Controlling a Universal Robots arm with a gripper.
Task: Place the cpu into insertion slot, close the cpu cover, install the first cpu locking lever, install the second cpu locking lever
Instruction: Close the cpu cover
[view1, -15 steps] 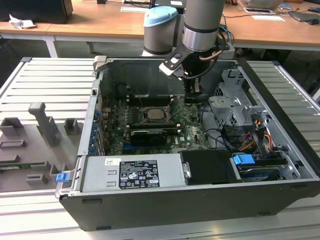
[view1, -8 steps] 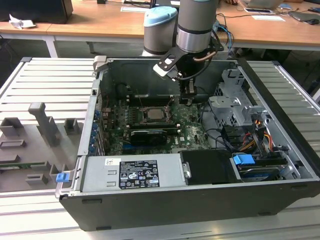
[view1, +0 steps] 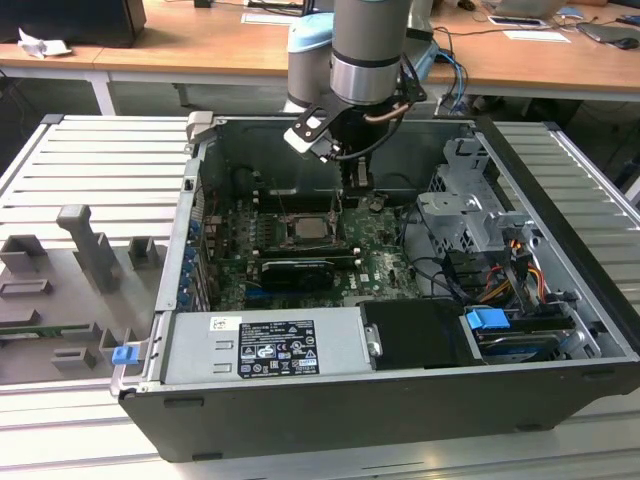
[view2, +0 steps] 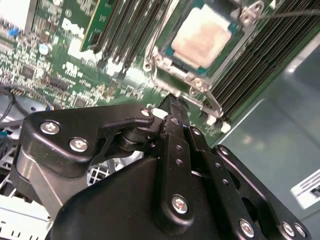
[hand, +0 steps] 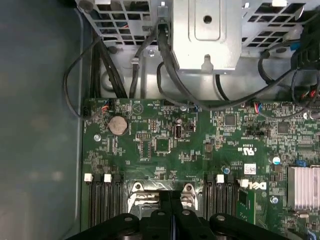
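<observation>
The cpu (view2: 202, 35) lies flat in the insertion slot (view2: 161, 61), its pale square face up; in the exterior view the cpu (view1: 306, 228) sits mid-board. The cpu cover (view2: 182, 72), a thin grey frame, lies down around the chip's edges. A thin wire lever (view2: 287, 14) runs off from one socket corner. My gripper (view2: 172, 102) is shut with nothing between its black fingers, and its tip hovers just off the socket's rim. The exterior view has the gripper (view1: 352, 192) low inside the case, at the socket's right in that view. The shut fingers (hand: 165, 220) meet over the socket's metal brackets (hand: 160, 192).
Black memory slots (view2: 272, 50) flank the socket. A long black card (view1: 295, 270) lies in front of it, then the power supply (view1: 265, 345). A drive cage (view1: 465, 215) and cables (view1: 520, 270) fill the exterior view's right. Grey fixtures (view1: 95, 250) stand outside the case.
</observation>
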